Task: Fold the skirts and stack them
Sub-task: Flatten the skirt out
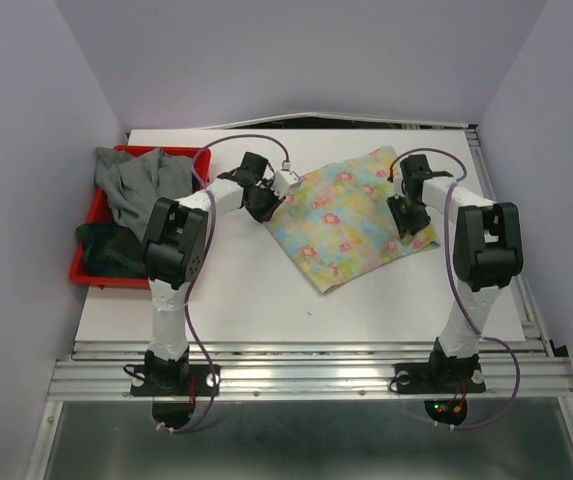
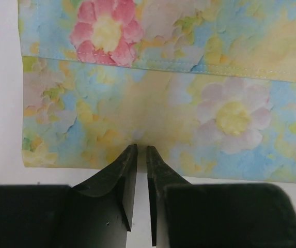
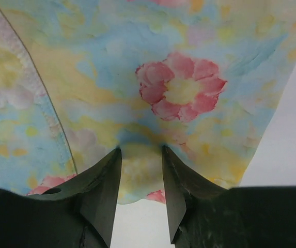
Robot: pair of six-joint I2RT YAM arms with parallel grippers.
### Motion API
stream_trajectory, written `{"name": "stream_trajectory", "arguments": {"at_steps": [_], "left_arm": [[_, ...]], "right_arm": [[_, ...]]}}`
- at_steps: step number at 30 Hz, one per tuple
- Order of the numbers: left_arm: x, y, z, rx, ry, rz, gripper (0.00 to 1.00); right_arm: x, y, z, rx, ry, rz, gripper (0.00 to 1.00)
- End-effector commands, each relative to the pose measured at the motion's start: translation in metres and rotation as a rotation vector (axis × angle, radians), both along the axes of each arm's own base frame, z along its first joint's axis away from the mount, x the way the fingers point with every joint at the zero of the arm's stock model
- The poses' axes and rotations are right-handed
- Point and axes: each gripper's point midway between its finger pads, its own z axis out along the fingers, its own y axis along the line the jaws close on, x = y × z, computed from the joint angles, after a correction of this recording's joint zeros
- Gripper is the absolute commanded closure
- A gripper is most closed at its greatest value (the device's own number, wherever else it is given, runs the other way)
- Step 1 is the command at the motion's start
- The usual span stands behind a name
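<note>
The pastel yellow-blue skirt (image 1: 351,215) with pink flowers lies spread flat on the white table, right of centre. My left gripper (image 1: 265,209) is at its left edge. In the left wrist view the left gripper (image 2: 141,149) is closed to a thin slit, pinching the skirt (image 2: 230,77) just inside its hem. My right gripper (image 1: 414,238) is at the skirt's right corner. In the right wrist view the right gripper (image 3: 141,150) has its jaws apart, pressing on the skirt (image 3: 137,62), and a bulge of cloth rises between them.
A red bin (image 1: 83,270) stands at the table's left edge. It holds a crumpled grey skirt (image 1: 136,185) and a dark green one (image 1: 106,250). Bare white table (image 1: 246,300) lies in front of the floral skirt. Walls close in on both sides.
</note>
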Motion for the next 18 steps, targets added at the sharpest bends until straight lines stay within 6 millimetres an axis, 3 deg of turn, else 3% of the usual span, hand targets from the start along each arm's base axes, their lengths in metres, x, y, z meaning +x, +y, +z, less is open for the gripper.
{"name": "stream_trajectory", "arguments": {"at_steps": [1,5,9,12,15,16,18], "left_arm": [[-0.03,0.011,-0.001,0.078,-0.006,-0.059,0.76],[-0.075,0.017,-0.022,0.124,0.068,-0.111,0.75],[-0.115,0.011,-0.021,0.13,0.091,-0.181,0.75],[-0.151,-0.002,-0.016,0.104,0.128,-0.241,0.75],[-0.197,-0.027,-0.005,0.051,0.18,-0.324,0.75],[-0.214,-0.04,-0.001,0.04,0.184,-0.372,0.75],[-0.23,-0.054,0.01,0.008,0.176,-0.401,0.74]], "right_arm": [[0.027,-0.01,0.005,-0.067,-0.12,0.004,0.57],[0.045,-0.007,-0.006,-0.06,-0.117,0.036,0.57],[0.074,0.007,-0.002,-0.005,-0.165,0.088,0.52],[0.093,0.026,0.003,0.054,-0.195,0.158,0.49],[0.109,0.045,0.014,0.125,-0.233,0.199,0.46],[0.108,0.061,0.013,0.176,-0.226,0.232,0.44],[0.113,0.074,0.02,0.218,-0.24,0.246,0.42]]}}
